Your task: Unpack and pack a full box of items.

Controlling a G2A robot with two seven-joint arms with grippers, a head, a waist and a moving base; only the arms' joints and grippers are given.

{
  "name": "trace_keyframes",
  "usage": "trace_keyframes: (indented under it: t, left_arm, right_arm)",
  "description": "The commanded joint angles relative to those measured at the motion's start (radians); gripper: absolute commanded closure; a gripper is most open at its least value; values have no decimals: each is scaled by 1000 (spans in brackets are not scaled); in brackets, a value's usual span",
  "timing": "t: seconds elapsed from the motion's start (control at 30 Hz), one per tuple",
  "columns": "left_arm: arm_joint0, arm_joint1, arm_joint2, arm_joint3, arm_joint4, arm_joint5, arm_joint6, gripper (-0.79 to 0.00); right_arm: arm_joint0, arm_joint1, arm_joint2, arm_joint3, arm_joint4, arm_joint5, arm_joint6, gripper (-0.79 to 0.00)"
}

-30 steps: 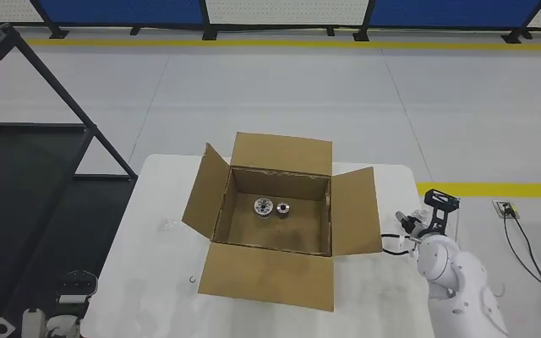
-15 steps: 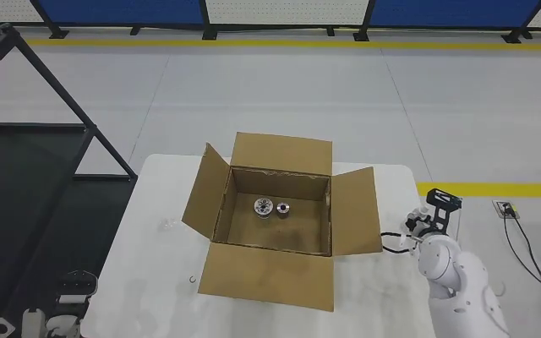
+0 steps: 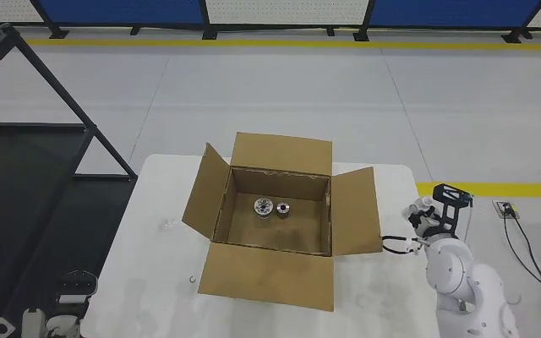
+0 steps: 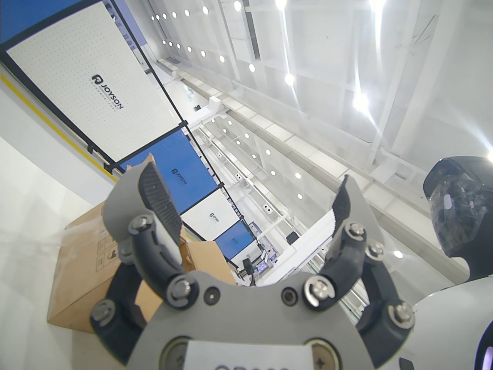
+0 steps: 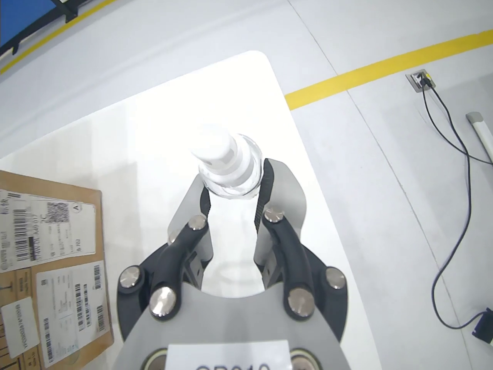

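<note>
The open brown cardboard box (image 3: 270, 275) holds two small round metal parts (image 3: 272, 206). Beside its right flap, the right gripper (image 5: 235, 185) clamps a clear plastic bottle with a white pump cap (image 5: 230, 169). Put the bottle into the box, clear of that flap (it looks top-heavy). The left gripper (image 4: 248, 184) gapes wide, empty. White barcode labels (image 5: 50, 225) sit on the flap.

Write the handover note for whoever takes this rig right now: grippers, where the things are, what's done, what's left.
Right gripper: shut on the clear bottle with a white cap, over the table beside the open box. Cannot tell whether the bottle is lifted or standing.
Left gripper: open, empty, outside the box.
Done: two small round metal parts lie packed on the box floor.
Left: the bottle, to put into the box.
</note>
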Motion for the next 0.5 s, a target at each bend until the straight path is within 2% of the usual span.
trace_keyframes:
  t: [0.0,0.27,0.47]
  left_arm:
    - [0,0,0,0,0,0,0,-785]
    - [0,0,0,0,0,0,0,-785]
    - [0,0,0,0,0,0,0,-785]
  right_arm:
    - [-18,1,-1,-60,-6,-1,-5,0]
    - [-67,2,-57,-293,-65,-26,0,0]
    - [-53,1,-128,-397,-106,-61,2,0]
